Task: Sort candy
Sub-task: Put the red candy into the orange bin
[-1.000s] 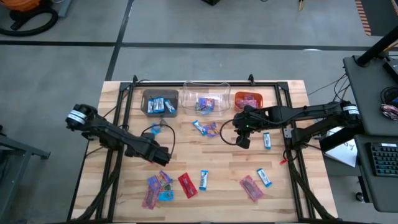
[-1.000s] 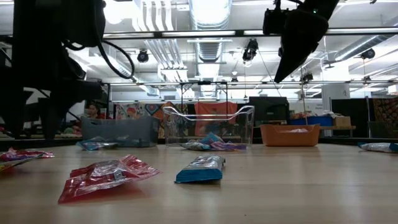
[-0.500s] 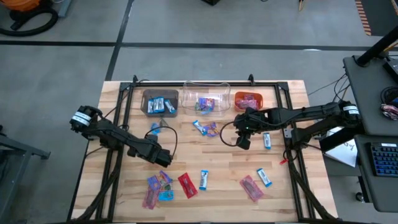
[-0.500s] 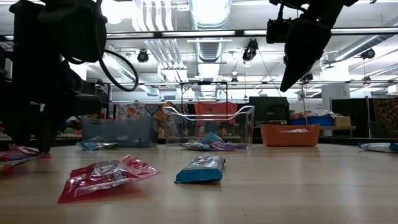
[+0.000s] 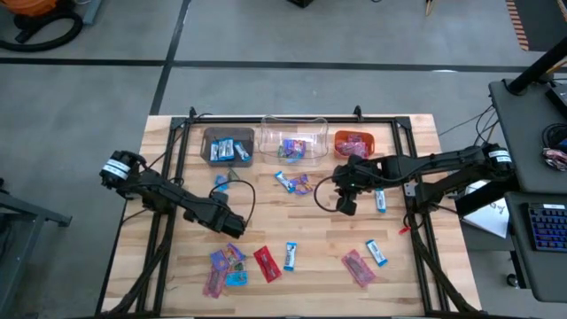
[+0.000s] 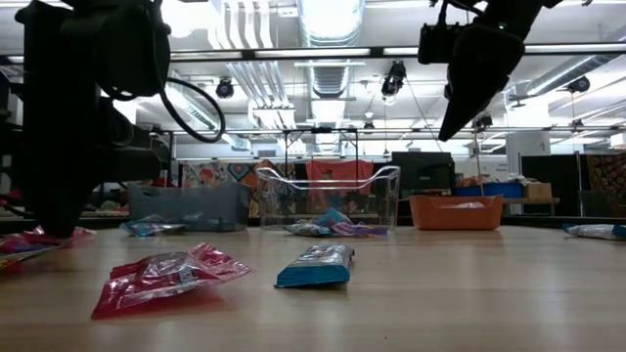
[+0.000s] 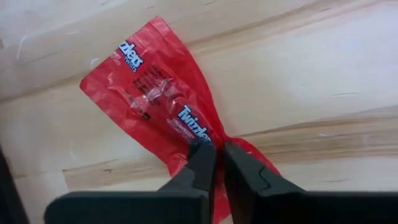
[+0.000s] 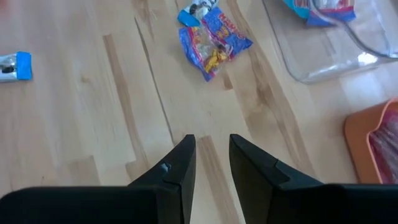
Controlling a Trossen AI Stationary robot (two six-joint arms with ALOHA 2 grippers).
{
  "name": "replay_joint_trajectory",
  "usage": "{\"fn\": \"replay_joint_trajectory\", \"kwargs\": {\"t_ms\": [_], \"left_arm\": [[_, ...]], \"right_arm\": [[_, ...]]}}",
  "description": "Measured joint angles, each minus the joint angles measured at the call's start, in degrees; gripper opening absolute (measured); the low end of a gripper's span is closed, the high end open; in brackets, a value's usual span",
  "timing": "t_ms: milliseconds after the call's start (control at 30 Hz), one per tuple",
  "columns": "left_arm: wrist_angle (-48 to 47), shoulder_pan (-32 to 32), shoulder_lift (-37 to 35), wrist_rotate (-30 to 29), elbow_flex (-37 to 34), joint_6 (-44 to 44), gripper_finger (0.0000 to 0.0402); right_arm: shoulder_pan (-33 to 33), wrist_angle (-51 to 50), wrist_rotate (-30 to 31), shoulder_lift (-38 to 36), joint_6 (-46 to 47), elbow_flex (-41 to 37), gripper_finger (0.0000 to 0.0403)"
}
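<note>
My left gripper (image 5: 233,232) stands low over the near-left part of the table, shut on a red wrapped candy (image 7: 155,93) that lies flat on the wood. In the high view the gripper covers this candy; the low view shows its red edge (image 6: 27,241) at the fingers' foot. My right gripper (image 5: 345,206) hangs high above the table's middle right (image 6: 452,125). It is open by a narrow gap (image 8: 211,155), with bare wood below it. Loose candy lies around: purple (image 5: 227,257), red (image 5: 267,263), blue-and-white (image 5: 290,255). My left gripper pinches the red candy's wrapper between its two fingers, toward one end (image 7: 198,135), where the foil is bunched into a waist. The fingers come from above, pointing down. The candy lies on the table, its longer part spread flat beyond the fingertips.
Three bins stand in a row at the far edge: dark grey, clear (image 5: 294,142), orange (image 5: 353,142). More candy lies at the middle (image 5: 295,182), at the right (image 5: 380,200) and near right (image 5: 358,268). A black frame (image 5: 182,133) rims the table.
My left gripper has come down to the table and a little toward the near edge, and has shut on the red candy, bunching its wrapper.
</note>
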Motion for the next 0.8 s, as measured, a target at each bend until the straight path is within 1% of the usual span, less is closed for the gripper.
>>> {"fn": "replay_joint_trajectory", "kwargs": {"t_ms": [133, 267, 467, 567, 633, 700, 800], "left_arm": [[0.4, 0.0, -1.1, -1.2, -0.1, 2.1, 0.0001], [0.2, -0.1, -3.7, -1.8, 0.3, 5.0, 0.0000], [0.9, -0.2, -11.4, -7.3, 2.7, 14.0, 0.0001], [3.5, -0.2, -15.8, -9.9, 2.8, 19.1, 0.0001], [5.9, -0.2, -18.0, -10.6, 2.5, 22.2, 0.0001], [6.8, -0.2, -18.8, -11.6, 2.3, 22.1, 0.0001], [5.5, -0.1, -18.7, -12.0, 2.2, 14.6, 0.0001]], "right_arm": [[0.0, 1.2, 0.0, 0.0, -1.9, -0.1, 0.0086], [0.0, 1.5, 0.0, 0.0, -2.5, -0.1, 0.0080], [0.0, 2.0, 0.0, 0.0, -2.9, -0.1, 0.0077], [0.1, 4.2, 0.0, 0.0, -3.9, -0.3, 0.0077], [0.4, 5.7, -0.1, 0.0, -4.8, -0.5, 0.0076], [0.8, 6.7, -0.1, 0.0, -5.5, -0.6, 0.0075], [1.0, 7.8, -0.1, 0.0, -5.5, -0.7, 0.0076]]}}
